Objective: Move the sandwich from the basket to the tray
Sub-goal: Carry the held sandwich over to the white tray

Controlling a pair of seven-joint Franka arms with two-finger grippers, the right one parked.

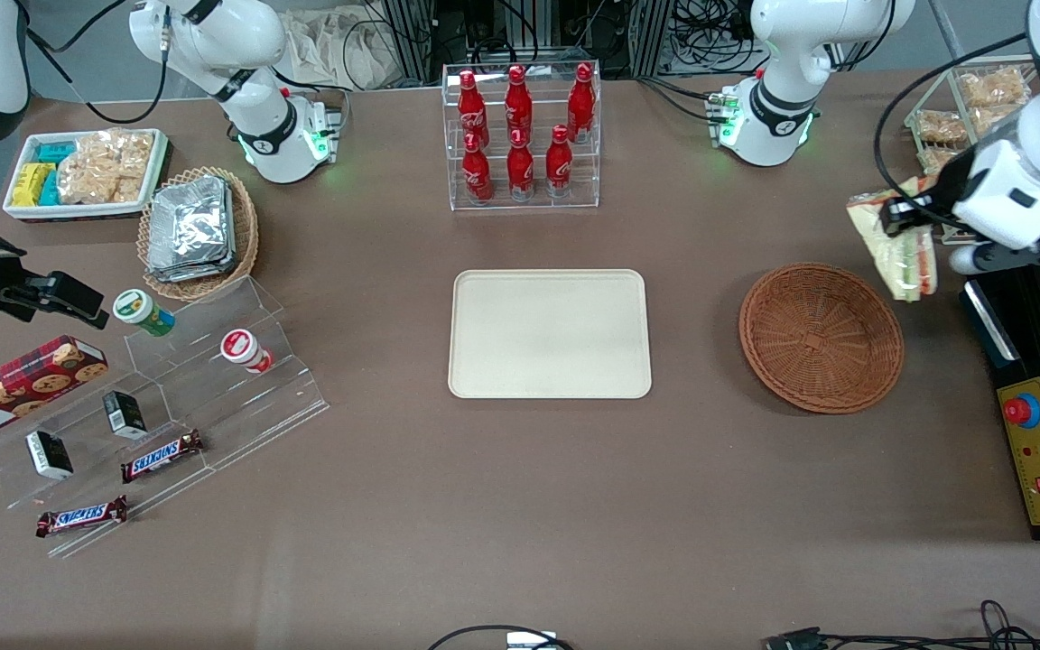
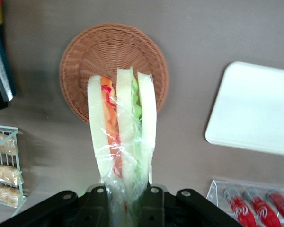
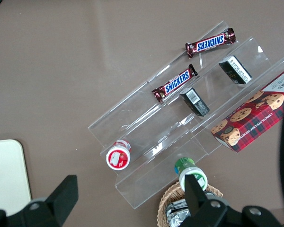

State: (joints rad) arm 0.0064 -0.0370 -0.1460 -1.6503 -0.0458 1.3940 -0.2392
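**Sandwich lifted clear of the basket, tray waiting**

While the reddish-brown basket (image 1: 821,336) sits empty on the table, the gripper (image 1: 901,217) hangs in the air above the table at the working arm's end, just beside the basket's rim and well apart from the cream tray (image 1: 549,333). Its 2 fingers are closed on the sandwich (image 2: 122,127), pinching the bunched clear wrap and the narrow end of the wedge, so the broad end dangles free below.

In the wrist view the 3 white bread slices splay apart around the orange-red and green filling, which suggests a soft, light load that deforms easily. The film looks slick and loose, so the hold is probably more on wrap than on bread, and a jerk could let the wedge slide or swing. A firmer hold would be across the flat bread faces near the middle, though squeezing hard would likely crush it. The tray lies bare, with room for a flat landing.
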